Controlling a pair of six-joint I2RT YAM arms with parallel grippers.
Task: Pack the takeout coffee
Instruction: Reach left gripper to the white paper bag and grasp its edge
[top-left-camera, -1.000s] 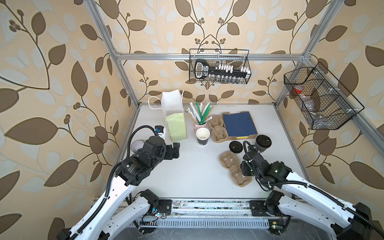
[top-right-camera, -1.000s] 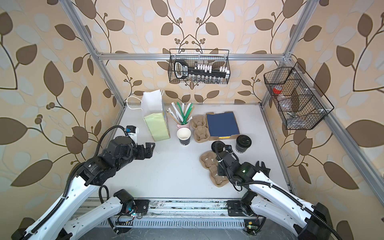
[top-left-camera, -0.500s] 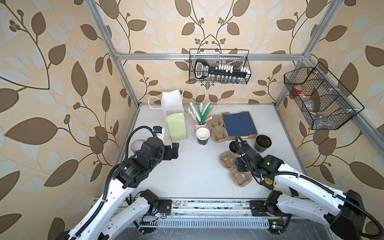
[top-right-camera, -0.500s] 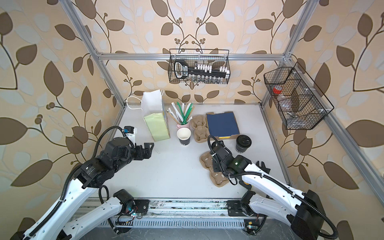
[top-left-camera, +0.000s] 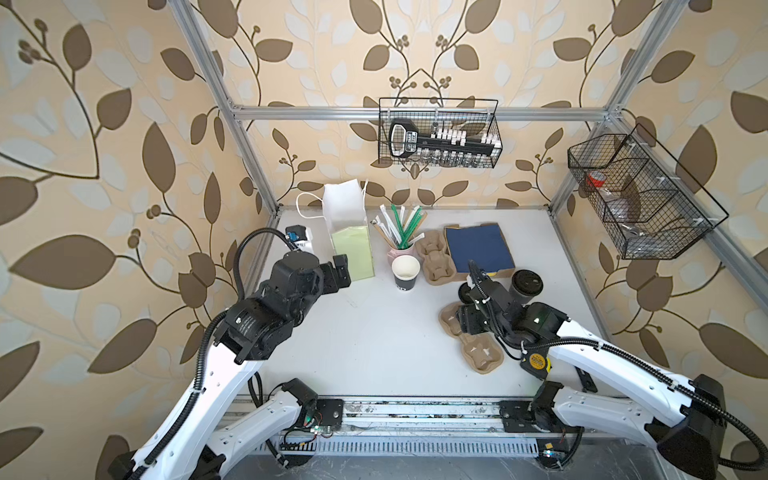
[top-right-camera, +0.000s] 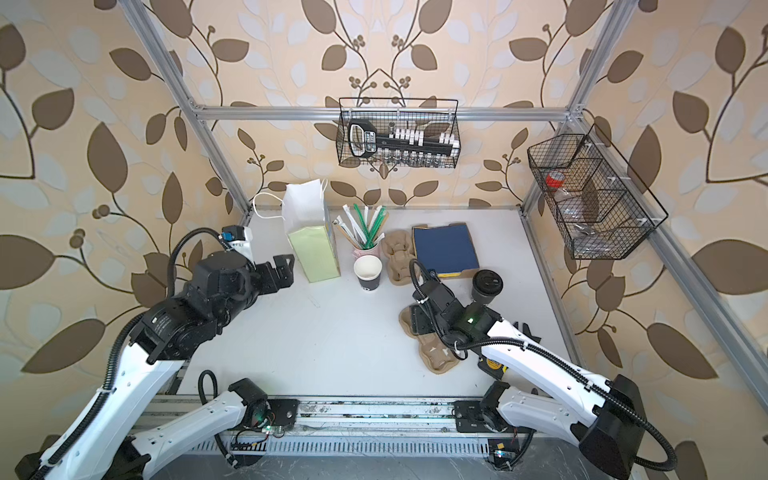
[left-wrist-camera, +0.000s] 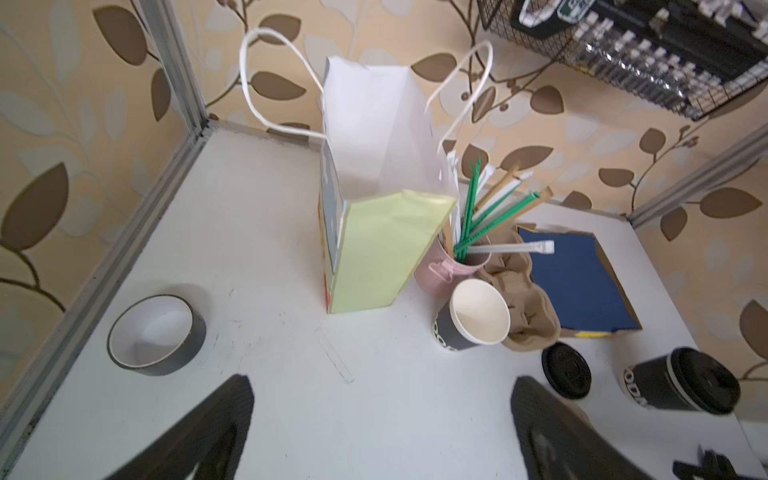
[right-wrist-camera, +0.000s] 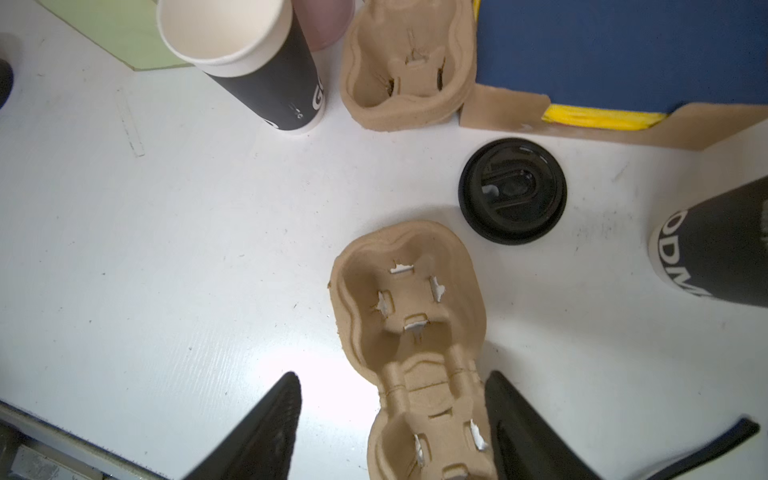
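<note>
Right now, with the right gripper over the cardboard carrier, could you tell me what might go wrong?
The right gripper hovers open well above the cardboard carrier; gripping it too hard later might crush its pulp walls. The loose lid lies close beside it, so sliding the carrier could shove it. The lidless cup crowds the pink straw cup; a reach might topple either.

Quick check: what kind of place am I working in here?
Probably a mock café counter inside a robot cell: a takeout cup, a pulp carrier and a paper bag on a table boxed in by aluminium rails and wallpaper.
</note>
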